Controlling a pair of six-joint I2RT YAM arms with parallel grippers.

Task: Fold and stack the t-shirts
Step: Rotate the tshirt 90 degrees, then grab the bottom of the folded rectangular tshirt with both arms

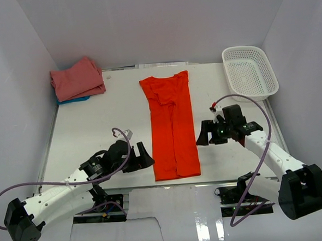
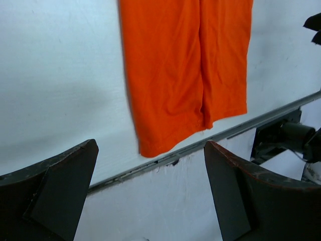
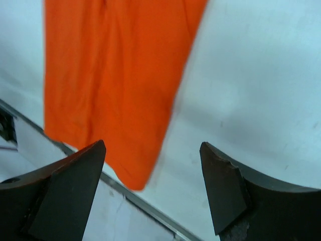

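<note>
Flanking the orange shirt (image 1: 172, 128), a long strip at table (image 1: 96, 130) centre with hem at 6 by the near edge: left gripper (image 1: 147, 156) at 7 and right gripper (image 1: 201, 135) at 3, both spread apart and empty. Pink shirt (image 1: 77, 78) folded atop blue shirt (image 1: 75, 99) at 10. Likely trouble: pinching only the top layer at the hem, opening the lengthwise fold, or lifting unevenly, skewing the strip or dragging it over the edge.
</note>
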